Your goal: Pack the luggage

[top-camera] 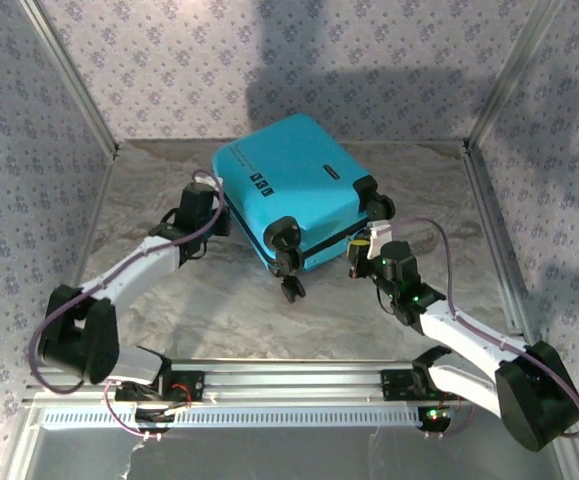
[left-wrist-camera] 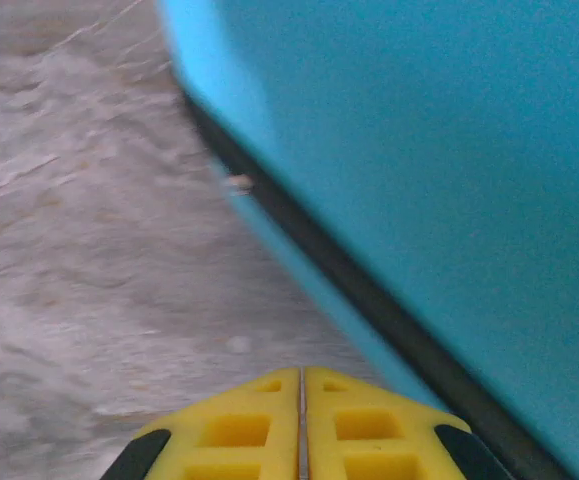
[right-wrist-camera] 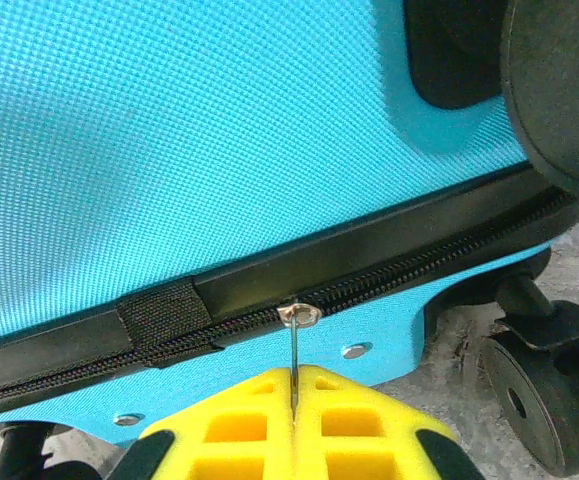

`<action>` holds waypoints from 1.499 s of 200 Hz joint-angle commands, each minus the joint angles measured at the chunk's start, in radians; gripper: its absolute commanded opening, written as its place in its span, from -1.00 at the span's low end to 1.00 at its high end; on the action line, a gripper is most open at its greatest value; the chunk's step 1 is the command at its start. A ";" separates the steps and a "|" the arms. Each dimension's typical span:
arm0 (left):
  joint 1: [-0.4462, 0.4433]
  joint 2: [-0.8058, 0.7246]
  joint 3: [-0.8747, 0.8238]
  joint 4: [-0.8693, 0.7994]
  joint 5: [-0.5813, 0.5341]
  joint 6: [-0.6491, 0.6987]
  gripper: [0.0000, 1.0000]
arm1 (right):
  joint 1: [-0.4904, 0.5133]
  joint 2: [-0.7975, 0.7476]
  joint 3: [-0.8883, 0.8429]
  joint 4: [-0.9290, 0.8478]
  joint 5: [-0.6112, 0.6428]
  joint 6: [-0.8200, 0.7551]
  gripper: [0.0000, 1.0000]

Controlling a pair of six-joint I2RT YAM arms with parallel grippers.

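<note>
The right gripper (right-wrist-camera: 294,388), lower centre, clamps the zipper pull (right-wrist-camera: 296,340), apparently to draw the luggage (top-camera: 289,190) shut, while the left gripper (left-wrist-camera: 302,390), clenched empty, moves beside its shell.

Left claw (left-wrist-camera: 302,400) closed, right claw (right-wrist-camera: 294,390) tight on zipper pull (right-wrist-camera: 295,340).

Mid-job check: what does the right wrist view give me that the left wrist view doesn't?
Right wrist: the zipper pull pinched in the right gripper, jaws shut on it, plus the zipper track and a black wheel. Left wrist: the left gripper, jaws shut on nothing, beside the shell. Both: the turquoise luggage, its black seam, and marbled table.
</note>
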 commanded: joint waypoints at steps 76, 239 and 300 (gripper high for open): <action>-0.436 -0.238 0.158 -0.348 -0.199 -0.356 0.40 | 0.038 0.044 0.028 0.021 0.041 -0.052 -1.00; -0.713 0.008 0.202 -0.301 -0.311 -0.622 0.84 | 0.042 0.040 0.034 -0.006 0.029 -0.062 -1.00; -0.710 0.052 0.236 -0.310 -0.349 -0.600 0.50 | 0.043 0.049 0.032 0.004 0.029 -0.063 -1.00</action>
